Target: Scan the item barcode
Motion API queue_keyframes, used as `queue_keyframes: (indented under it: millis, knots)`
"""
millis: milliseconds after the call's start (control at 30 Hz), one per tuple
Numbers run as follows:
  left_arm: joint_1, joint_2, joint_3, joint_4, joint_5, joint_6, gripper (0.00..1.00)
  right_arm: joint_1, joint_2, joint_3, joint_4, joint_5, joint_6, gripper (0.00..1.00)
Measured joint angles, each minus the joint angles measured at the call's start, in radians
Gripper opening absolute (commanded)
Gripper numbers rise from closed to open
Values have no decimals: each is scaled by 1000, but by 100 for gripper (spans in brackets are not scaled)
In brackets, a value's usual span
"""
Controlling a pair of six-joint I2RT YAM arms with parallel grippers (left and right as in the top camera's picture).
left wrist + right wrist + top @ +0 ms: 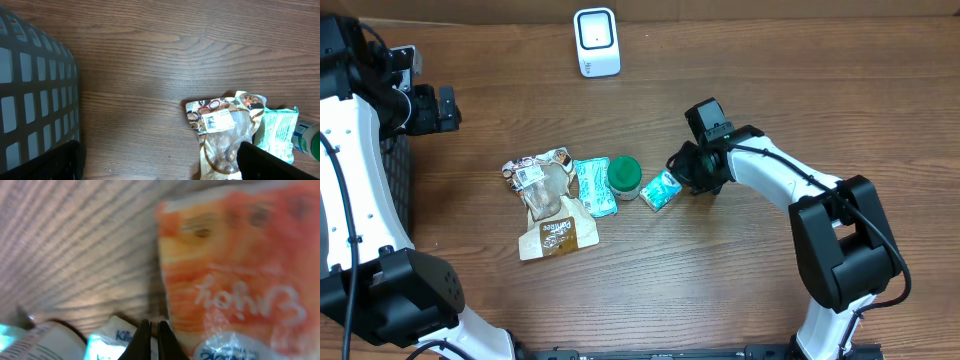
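Note:
An orange packet with white lettering fills the right of the right wrist view, close and blurred. Its left edge runs down to the tips of my right gripper, whose fingers are shut. I cannot tell whether they pinch it. The arm hides this packet in the overhead view. A small teal tissue pack lies just left of my right gripper. The white scanner stands at the table's far edge. My left gripper hovers open at the far left, holding nothing.
A brown snack bag, a teal packet and a green-lidded jar lie in a row at mid table. A dark mesh basket stands at the left edge, beside my left gripper.

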Motion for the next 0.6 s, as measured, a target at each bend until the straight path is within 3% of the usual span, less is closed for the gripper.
queue_keyframes:
  millis: [600]
  knots:
    - [0,0,0,0,0,0,99,-134,0,46,-111,-56,-246,4]
